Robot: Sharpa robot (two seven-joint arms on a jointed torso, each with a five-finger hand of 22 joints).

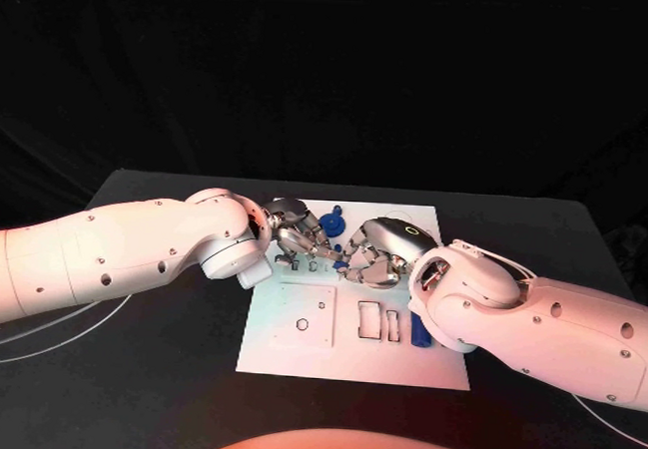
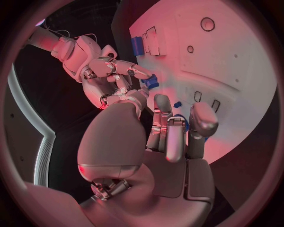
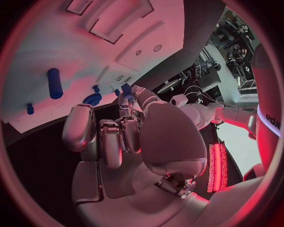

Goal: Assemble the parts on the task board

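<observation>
The white task board (image 1: 350, 357) lies in the middle of the table, and both hands meet over its far half. My right hand (image 1: 379, 253) pinches a small blue part (image 2: 151, 82) at its fingertips, a little above the board. Close beside it, my left hand (image 1: 298, 233) reaches in with its fingers extended and close together (image 2: 172, 130), holding nothing that I can see. A round blue part (image 1: 329, 223) and a small blue peg (image 1: 331, 206) stand on the board's far edge. A blue cylinder (image 1: 422, 334) lies beside the rectangular slots (image 1: 369, 319).
The board has small round holes (image 1: 303, 324) in its near left part. Black table (image 1: 159, 377) surrounds the board. White cables (image 1: 60, 338) trail over the table under the left arm, and another runs by the right arm at the near right.
</observation>
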